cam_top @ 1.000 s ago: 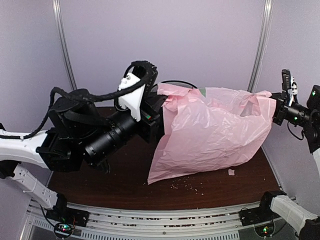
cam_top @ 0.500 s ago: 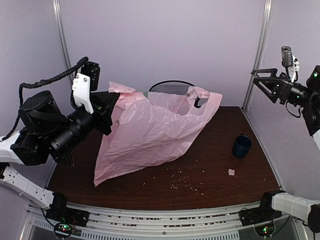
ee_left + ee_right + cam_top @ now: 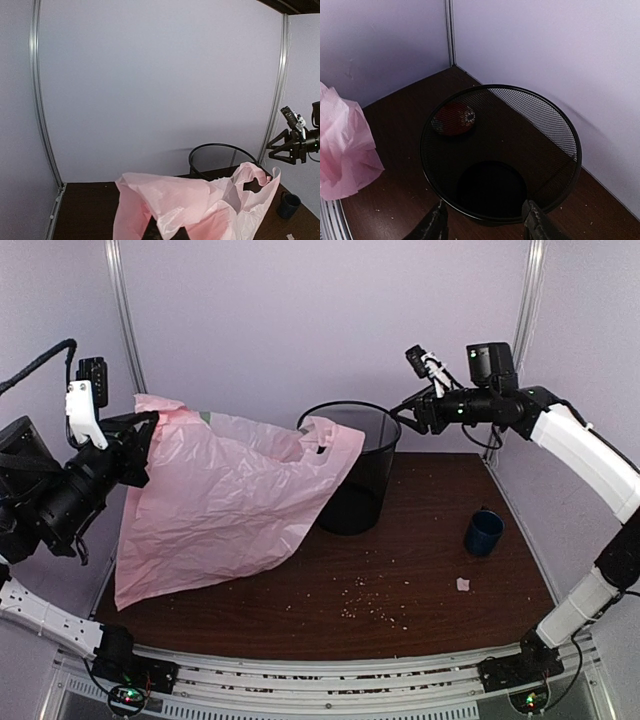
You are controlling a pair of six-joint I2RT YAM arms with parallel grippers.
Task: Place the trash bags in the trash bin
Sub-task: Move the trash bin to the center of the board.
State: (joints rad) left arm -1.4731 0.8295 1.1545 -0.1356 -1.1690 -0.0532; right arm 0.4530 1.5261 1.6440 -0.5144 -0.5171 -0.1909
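Observation:
The pale-pink trash bag [image 3: 225, 500] hangs from my left gripper [image 3: 140, 425], which is shut on its top left edge high over the left of the table. The bag hangs in the air above the table, and its strap handle [image 3: 325, 435] hangs clear of the left rim of the bin. In the left wrist view the bag [image 3: 200, 205] covers my jaws. The black wire-mesh trash bin [image 3: 355, 470] stands upright at the back centre. My right gripper [image 3: 405, 420] is open and empty just above the bin's right rim. In the right wrist view its fingers [image 3: 437, 222] straddle the near rim of the bin [image 3: 500, 150].
A dark-blue mug [image 3: 484, 533] stands on the right of the table. Crumbs [image 3: 375, 602] and a small white scrap [image 3: 462, 584] lie near the front. A reddish-brown round thing [image 3: 454, 119] shows through the bin's mesh. Walls close in the back and sides.
My right gripper let go of the bag and swung left to the bin's rim. My left arm pulled the bag left, uncovering the bin and the mug.

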